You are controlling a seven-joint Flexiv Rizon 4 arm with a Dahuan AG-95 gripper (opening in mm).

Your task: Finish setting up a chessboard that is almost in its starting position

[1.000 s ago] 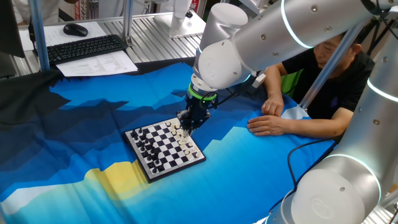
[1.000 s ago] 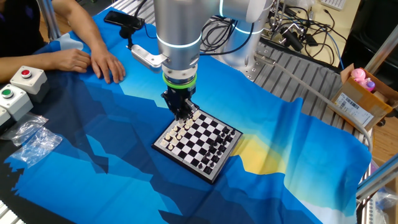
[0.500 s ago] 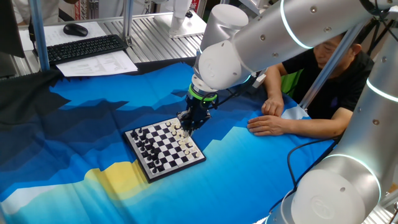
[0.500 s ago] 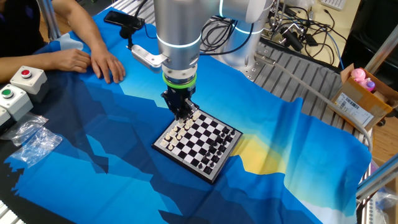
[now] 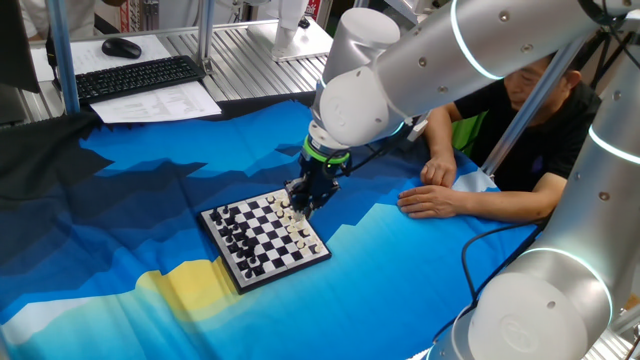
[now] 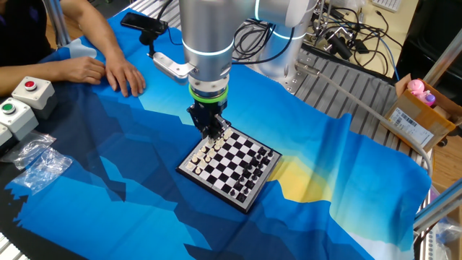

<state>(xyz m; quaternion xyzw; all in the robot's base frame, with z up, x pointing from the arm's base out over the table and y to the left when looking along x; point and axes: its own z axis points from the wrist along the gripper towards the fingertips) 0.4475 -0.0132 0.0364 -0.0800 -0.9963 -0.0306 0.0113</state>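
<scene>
The chessboard [image 5: 264, 236] is a small square board of black and white squares with a dark rim, lying on the blue cloth; it also shows in the other fixed view [image 6: 231, 163]. Tiny black pieces [image 5: 236, 236] stand on one side and white pieces [image 5: 297, 230] on the other. My gripper [image 5: 301, 204] hangs straight down over the board's white-piece side, its tips just above or at the pieces; in the other view the gripper [image 6: 210, 135] is at the board's far side. The fingers are close together; whether they hold a piece cannot be told.
A person's hands [image 5: 432, 200] rest on the cloth right of the board, also seen in the other view [image 6: 123, 76]. A button box [image 6: 20, 97] and plastic bag [image 6: 36, 162] lie at the left. A keyboard [image 5: 135, 76] and papers sit behind.
</scene>
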